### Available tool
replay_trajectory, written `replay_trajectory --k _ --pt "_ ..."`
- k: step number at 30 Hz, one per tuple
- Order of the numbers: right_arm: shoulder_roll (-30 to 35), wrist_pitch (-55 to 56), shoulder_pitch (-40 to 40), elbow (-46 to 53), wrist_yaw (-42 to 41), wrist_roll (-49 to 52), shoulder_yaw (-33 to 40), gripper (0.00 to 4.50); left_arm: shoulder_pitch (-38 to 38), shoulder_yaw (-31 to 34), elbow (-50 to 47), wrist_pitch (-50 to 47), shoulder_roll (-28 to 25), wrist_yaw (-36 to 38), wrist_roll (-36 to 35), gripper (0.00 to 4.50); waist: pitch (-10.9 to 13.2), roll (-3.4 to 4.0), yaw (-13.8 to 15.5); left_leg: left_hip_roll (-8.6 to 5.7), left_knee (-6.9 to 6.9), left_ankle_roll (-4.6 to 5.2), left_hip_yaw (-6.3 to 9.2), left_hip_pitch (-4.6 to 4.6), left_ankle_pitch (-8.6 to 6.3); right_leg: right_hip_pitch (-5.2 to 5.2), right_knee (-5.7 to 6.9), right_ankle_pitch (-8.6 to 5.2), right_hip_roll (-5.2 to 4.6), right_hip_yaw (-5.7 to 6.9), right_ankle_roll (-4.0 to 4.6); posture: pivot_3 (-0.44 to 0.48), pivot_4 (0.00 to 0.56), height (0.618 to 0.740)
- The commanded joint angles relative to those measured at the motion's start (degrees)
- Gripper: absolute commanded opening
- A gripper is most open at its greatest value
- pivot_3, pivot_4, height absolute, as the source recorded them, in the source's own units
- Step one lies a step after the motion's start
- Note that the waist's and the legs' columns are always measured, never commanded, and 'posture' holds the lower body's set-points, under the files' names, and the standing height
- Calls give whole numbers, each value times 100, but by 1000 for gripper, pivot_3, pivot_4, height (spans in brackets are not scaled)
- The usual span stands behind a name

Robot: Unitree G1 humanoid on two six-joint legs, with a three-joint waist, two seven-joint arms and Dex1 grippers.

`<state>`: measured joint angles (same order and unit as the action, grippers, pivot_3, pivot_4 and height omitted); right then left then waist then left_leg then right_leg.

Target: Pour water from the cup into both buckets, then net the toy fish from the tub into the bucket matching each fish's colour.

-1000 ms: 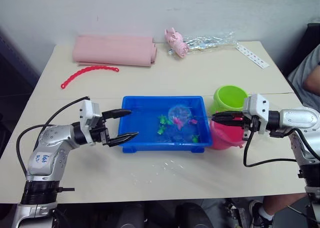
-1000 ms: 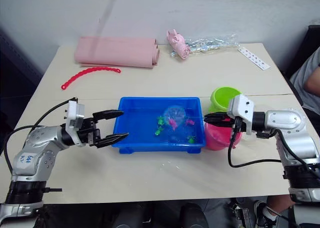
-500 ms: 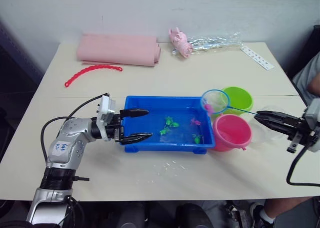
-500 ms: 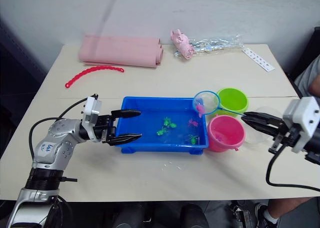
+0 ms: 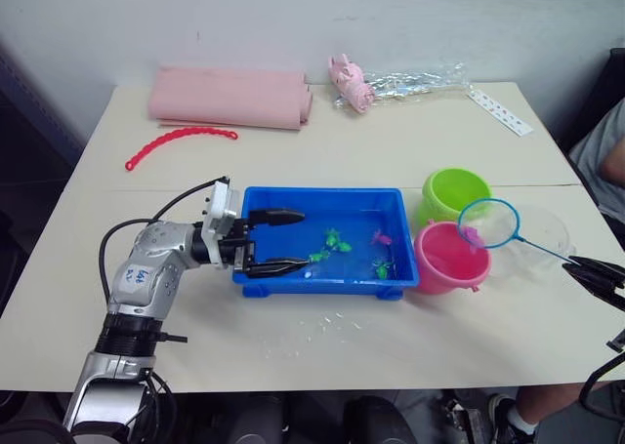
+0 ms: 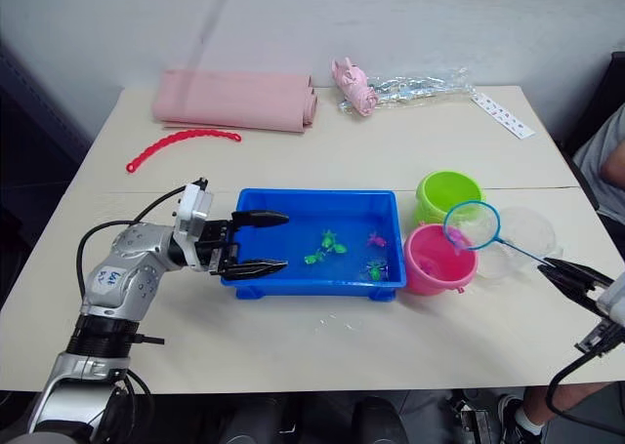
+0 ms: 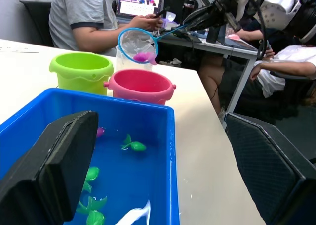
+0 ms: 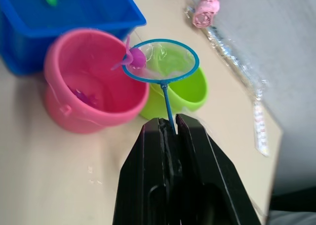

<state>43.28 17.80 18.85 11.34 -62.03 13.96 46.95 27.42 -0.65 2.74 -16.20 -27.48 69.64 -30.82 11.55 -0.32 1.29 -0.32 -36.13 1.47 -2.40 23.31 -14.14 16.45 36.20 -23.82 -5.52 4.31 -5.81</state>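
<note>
**A:** What am I looking at around the rig?

**B:** A pale bench (image 5: 293, 161) against a light wall. At the back lie a rolled pink cloth (image 5: 229, 97), a red bead chain (image 5: 179, 140), a small pink toy (image 5: 348, 81), a crinkled clear bag (image 5: 415, 77) and a white strip (image 5: 497, 110). In my left wrist view, people sit at desks beyond the bench, one with a laptop (image 7: 140, 1).

**A:** And the task things?

**B:** The tub (image 5: 322, 241) sits mid-bench with green fish (image 5: 337, 239) and one pink fish (image 5: 381, 237) in the water. The green bucket (image 5: 454, 192) and pink bucket (image 5: 450, 257) stand just to its right, with the clear cup (image 5: 543, 231) beside them.

**A:** The fingers?

**B:** My left gripper (image 5: 275, 241) is spread wide at the tub's left end, holding nothing. My right gripper (image 8: 170, 131) is clamped on the handle of the net (image 8: 161, 60), with a pink fish (image 8: 134, 60) at its rim over the pink bucket.

**A:** Changed since half a second ago?

**B:** The net has swung right, from the tub's far right corner to above the pink bucket. My left gripper has edged closer to the tub.
</note>
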Motion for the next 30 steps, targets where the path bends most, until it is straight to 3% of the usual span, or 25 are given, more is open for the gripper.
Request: replay_trajectory --k 1,5,11,16,23,27,30 --pt "-96 1375 33 -242 392 -686 -178 0 -126 25 -276 71 33 -82 -23 4477 0 0 -8 0 0 -1 0 0 0 0 0 0 0 -1 0 0 150 740" --pt "-47 2768 137 -590 913 -1609 -301 0 -174 16 -324 62 31 -123 -14 4477 0 1 -5 1 1 -6 1 -2 3 0 3 0 1 -1 0 0 150 740" --pt "48 4337 -17 -853 2076 -3251 121 0 -198 7 -345 42 36 -186 -5 4477 0 1 -2 0 1 -9 1 -2 5 -1 1 0 1 -3 0 0 150 740" --pt "102 5005 -30 -911 2651 -4066 335 0 -182 -22 -337 30 76 -236 4 4477 -1 1 -3 0 2 -12 1 -3 7 -1 1 0 2 -4 0 0 150 740" --pt "159 5136 -82 -559 3053 -4486 390 0 -8 153 -302 -302 372 -613 -343 4477 -1 1 -6 0 3 -13 1 -4 8 -1 3 0 3 -6 1 0 150 740" --pt "94 4911 165 -501 3364 -4606 446 0 -34 77 -294 -233 277 -460 -200 4477 -1 1 3 0 6 -13 3 -5 10 -1 7 0 3 -6 1 0 150 740" --pt "209 4056 408 -256 3270 -3635 224 0 -102 133 -291 -248 194 -440 -226 4477 -1 2 -5 0 8 -14 3 -5 10 0 5 -1 3 -6 1 0 150 740"
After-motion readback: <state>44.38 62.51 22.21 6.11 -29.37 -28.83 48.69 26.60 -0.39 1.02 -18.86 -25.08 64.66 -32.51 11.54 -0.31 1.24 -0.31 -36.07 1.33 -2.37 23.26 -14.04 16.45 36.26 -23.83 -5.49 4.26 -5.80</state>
